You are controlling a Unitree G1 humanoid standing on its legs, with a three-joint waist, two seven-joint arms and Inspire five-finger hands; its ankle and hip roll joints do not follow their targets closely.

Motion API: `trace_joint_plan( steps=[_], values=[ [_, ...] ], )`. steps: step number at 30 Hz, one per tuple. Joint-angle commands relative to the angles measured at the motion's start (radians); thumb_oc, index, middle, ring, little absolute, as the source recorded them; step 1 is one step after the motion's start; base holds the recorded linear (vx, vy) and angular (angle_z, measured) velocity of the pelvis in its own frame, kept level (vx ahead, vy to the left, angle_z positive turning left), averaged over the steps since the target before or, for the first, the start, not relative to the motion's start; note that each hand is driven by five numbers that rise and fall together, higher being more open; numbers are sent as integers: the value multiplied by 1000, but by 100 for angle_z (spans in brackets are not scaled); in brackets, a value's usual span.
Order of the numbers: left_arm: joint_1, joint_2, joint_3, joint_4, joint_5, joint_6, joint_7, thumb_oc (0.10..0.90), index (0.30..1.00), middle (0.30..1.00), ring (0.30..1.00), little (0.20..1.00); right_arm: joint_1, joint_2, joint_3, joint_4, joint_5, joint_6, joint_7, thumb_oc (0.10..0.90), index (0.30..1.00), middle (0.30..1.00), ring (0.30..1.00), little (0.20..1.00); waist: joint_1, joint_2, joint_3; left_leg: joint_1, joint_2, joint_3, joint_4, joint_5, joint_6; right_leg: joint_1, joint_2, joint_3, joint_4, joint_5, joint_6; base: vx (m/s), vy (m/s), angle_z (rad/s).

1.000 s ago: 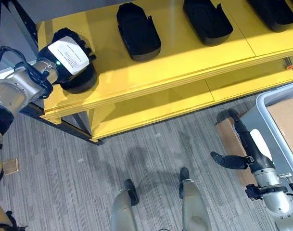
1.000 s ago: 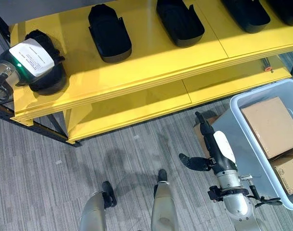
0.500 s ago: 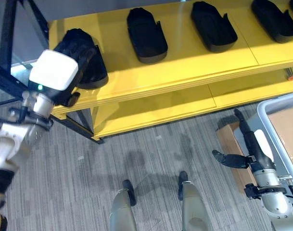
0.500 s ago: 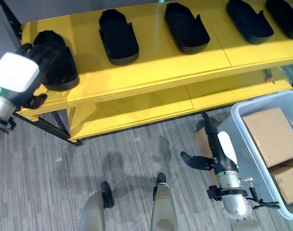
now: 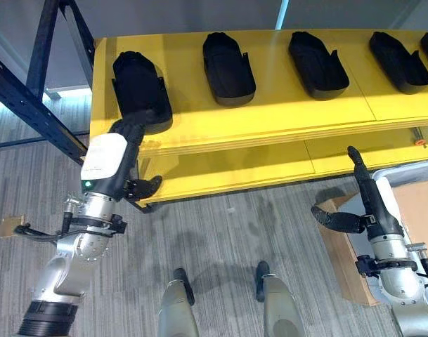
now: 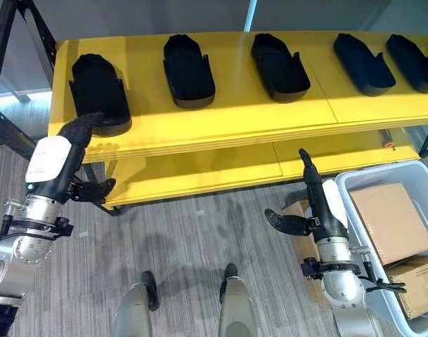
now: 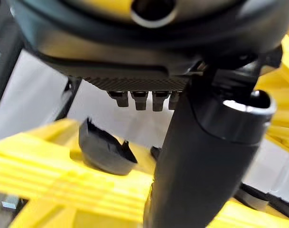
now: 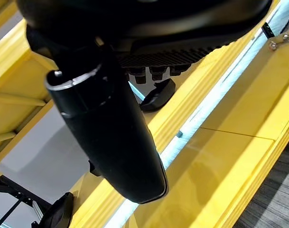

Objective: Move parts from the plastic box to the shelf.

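Several black moulded parts lie in a row on the top board of the yellow shelf (image 5: 284, 119). The leftmost part (image 5: 140, 91) rests near the shelf's left end. My left hand (image 5: 114, 160) hangs open just in front of that part, fingers straight toward the shelf edge, thumb out, holding nothing. In the left wrist view the same part (image 7: 106, 149) shows past the thumb (image 7: 206, 166). My right hand (image 6: 318, 203) is open and empty, fingers pointing level toward the shelf, between the shelf's lower board and the grey plastic box (image 6: 396, 169).
Cardboard boxes (image 6: 382, 221) fill the plastic box. Another cardboard box (image 5: 344, 246) stands on the grey carpet beside it. A dark blue upright (image 5: 31, 91) frames the shelf's left end. The lower yellow board (image 5: 270, 165) juts out under the top one.
My left hand has let go of the leftmost part on the shelf and pulled back from it. The camera has shifted; the right hand has barely moved.
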Motion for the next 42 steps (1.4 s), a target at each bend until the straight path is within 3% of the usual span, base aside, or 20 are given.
trace_joint_plan(
  steps=[1,15,25,42],
  values=[
    [-104,7,2,-86,-73,-40,47,900,1000,1000,1000,1000,-65,-28,-29,-85,35,-58,-27,900,1000,1000,1000,1000,-6,0,-50,57,33,-4,-54,-15,-7,93,6,-30,-47,-33,-27,0,0,0],
    [-259,-99,-185,64,-36,14,78,900,1000,1000,1000,1000,-72,-28,6,-92,31,-51,-51,900,1000,1000,1000,1000,-17,-21,-56,52,42,-5,-62,-1,-6,79,15,-30,-36,-32,-30,-1,-7,1],
    [-326,-129,-259,215,27,49,105,900,1000,1000,1000,1000,-56,-38,17,-98,42,-56,-59,900,1000,1000,1000,1000,-29,-26,-63,53,49,-3,-60,-3,-10,74,20,-26,-28,-40,-31,-5,-5,-3],
    [-324,-118,-245,294,86,84,144,900,1000,1000,1000,1000,-37,-38,10,-100,51,-65,-69,900,1000,1000,1000,1000,-33,-24,-69,47,51,-1,-56,3,-11,65,20,-26,-22,-38,-32,0,0,0]
  ],
)
